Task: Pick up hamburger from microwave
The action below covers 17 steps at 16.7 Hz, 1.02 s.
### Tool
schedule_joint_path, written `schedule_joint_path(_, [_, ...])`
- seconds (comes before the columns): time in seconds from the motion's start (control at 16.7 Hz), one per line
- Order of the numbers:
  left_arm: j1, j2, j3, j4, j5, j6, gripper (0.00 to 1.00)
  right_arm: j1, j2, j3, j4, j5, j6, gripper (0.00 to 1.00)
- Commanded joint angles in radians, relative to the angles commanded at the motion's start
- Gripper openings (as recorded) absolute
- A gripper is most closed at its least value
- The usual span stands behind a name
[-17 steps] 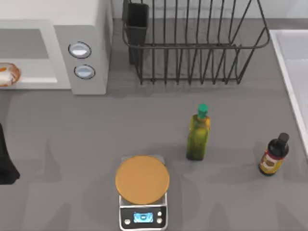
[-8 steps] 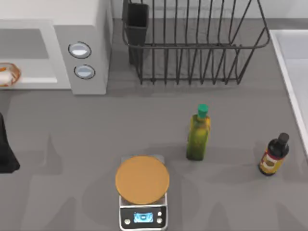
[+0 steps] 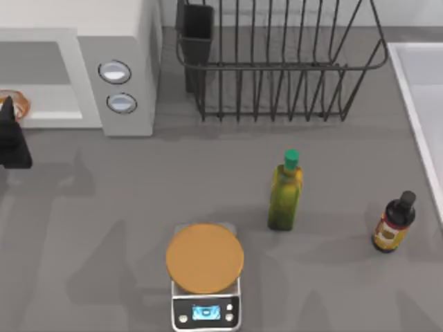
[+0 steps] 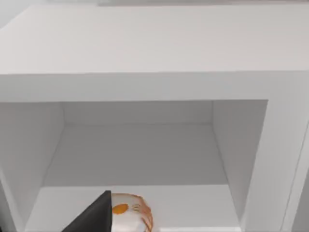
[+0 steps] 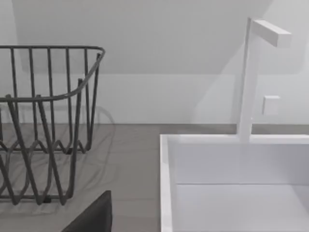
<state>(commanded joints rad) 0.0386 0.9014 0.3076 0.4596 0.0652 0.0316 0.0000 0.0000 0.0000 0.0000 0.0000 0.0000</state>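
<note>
Inside microwave (image 4: pixel 270 159): hamburger (image 4: pixel 133 215), small orange-brown bun, pale patches. Left tool (image 3: pixel 10 138) just before it, grip state unclear.

Left gripper (image 3: pixel 10 135) is sitting at the table's far left edge, dark body pointing toward the back. One dark finger (image 4: pixel 94 217) is showing in the left wrist view; finger spacing isn't readable. Right arm is showing a single dark finger (image 5: pixel 94 217) in its wrist view.
</note>
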Motion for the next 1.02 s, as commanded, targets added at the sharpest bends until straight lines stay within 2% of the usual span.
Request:
schedule_joint_path(0.66, [0.08,1.1,0.394,0.558,0.104,0.038,1.0,0.0,0.0,0.0,0.0,0.0,0.0,1.0])
schedule_joint_path(1.02, [0.128,1.478,0.524,0.742,0.144,0.051,1.0,0.0,0.0,0.0,0.0,0.0,0.0,1.0])
